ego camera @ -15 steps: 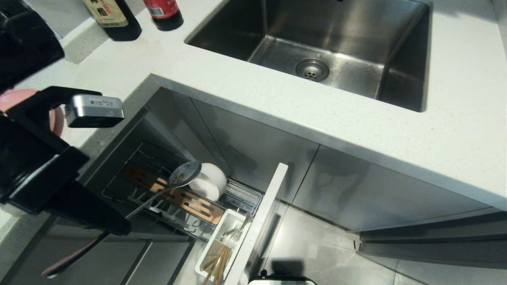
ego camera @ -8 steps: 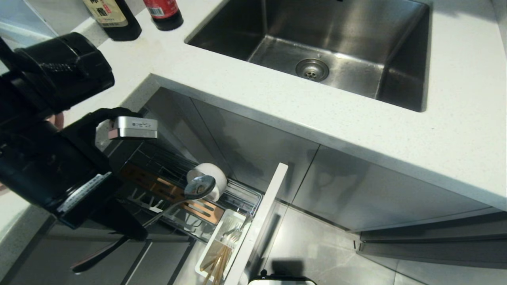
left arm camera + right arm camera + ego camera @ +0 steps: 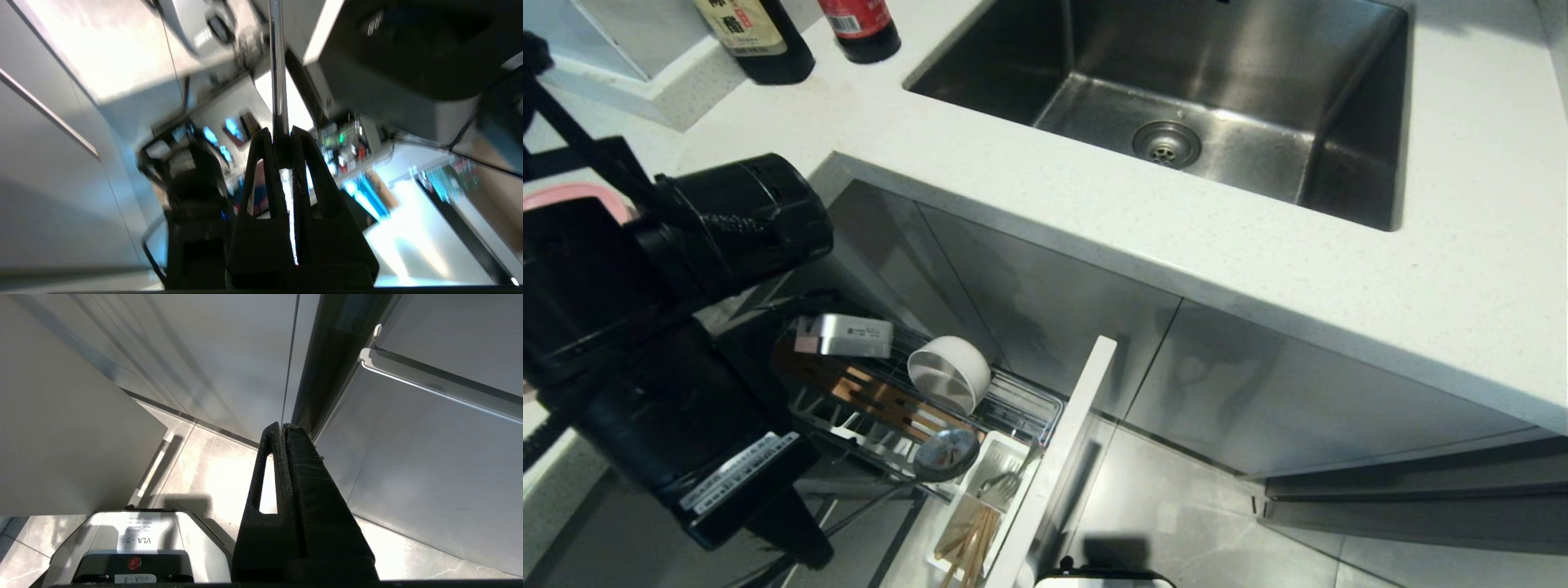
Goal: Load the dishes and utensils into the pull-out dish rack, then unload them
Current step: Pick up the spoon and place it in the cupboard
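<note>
My left gripper (image 3: 280, 132) is shut on the handle of the grey metal spoon (image 3: 278, 61). In the head view the spoon's bowl (image 3: 945, 454) hangs low over the front of the pull-out dish rack (image 3: 1021, 402), beside the white utensil cup (image 3: 1005, 454). I cannot tell whether it touches the rack. The chopsticks (image 3: 972, 541) stand in that cup. The cream-white bowl (image 3: 949, 373) leans on its side in the rack behind the tan wooden strip (image 3: 882, 400). The pink plate (image 3: 572, 193) lies on the counter at far left, mostly hidden by my left arm (image 3: 678, 408). My right gripper (image 3: 282, 426) is shut, parked low over the floor.
The rack's pale cabinet front (image 3: 1062, 457) stands open toward me. The steel sink (image 3: 1176, 98) is set in the white counter (image 3: 1421, 269), with two bottles (image 3: 760, 41) at the back left. My base (image 3: 135, 543) shows below the right gripper.
My left arm has swung down. The spoon has dropped from in front of the bowl to the rack's front edge by the utensil cup.
</note>
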{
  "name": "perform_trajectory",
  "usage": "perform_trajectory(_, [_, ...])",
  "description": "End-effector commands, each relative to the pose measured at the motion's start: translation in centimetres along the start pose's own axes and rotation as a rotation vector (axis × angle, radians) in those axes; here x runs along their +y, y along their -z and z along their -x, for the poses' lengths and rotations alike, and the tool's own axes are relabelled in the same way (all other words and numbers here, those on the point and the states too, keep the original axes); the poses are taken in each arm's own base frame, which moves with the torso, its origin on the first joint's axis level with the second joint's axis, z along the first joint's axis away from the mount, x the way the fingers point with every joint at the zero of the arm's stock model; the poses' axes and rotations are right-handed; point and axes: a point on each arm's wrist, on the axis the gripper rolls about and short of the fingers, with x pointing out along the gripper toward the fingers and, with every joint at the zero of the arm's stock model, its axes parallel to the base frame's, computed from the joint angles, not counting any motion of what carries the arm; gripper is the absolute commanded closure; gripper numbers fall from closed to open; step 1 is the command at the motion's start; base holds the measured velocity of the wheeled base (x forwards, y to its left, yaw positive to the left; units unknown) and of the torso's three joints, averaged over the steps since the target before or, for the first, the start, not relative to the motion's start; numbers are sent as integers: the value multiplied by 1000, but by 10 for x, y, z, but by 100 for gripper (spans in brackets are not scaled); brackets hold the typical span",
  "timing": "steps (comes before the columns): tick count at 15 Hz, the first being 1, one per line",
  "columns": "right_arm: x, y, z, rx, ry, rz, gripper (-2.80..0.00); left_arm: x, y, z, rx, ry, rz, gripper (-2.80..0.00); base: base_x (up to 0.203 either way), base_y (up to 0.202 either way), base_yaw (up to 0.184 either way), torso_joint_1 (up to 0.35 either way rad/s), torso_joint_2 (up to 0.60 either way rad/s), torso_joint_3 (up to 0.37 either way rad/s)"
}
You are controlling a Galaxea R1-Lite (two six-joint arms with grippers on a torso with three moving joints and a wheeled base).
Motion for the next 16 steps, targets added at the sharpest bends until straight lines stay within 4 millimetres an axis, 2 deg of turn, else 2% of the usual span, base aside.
perform_trajectory(1, [0,0,0,2,0,0,0,-4,4,-12,78,-3,10,0,0,0,0,0,0,0])
perform_trajectory(5, [0,0,0,2,0,0,0,1,6,-31,169,-100,102,0,0,0,0,0,0,0])
perform_trajectory(8, [0,0,0,2,0,0,0,4,0,-43,227,-143,148,0,0,0,0,0,0,0])
perform_trajectory(16, [0,0,0,2,0,0,0,7,-30,-82,373,-175,182,0,0,0,0,0,0,0])
